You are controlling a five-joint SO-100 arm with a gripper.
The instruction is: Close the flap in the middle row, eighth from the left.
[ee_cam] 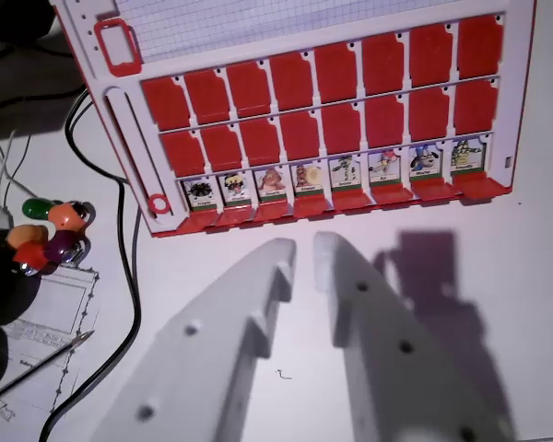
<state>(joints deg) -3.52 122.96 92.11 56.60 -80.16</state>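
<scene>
- While the gripper (304,247) hangs over the white table (535,276), its jaws stand slightly apart, holding nothing.
- Beyond it lies the red-and-white game board (101,64), three rows of flaps.
- Middle-row flaps lie flat and red; the eighth middle flap (475,106) is far right.
- Nearest row shows picture cards (346,172).
- Black cable (124,249) runs left.

Your gripper (304,247) is plain white printed plastic, two chunky fingers (249,313) widening toward the near edge. You can spot small round screw holes dotted along both, a notched step on the left one's inner edge, and rounded tips. No markings or cables on it that you can see.
</scene>
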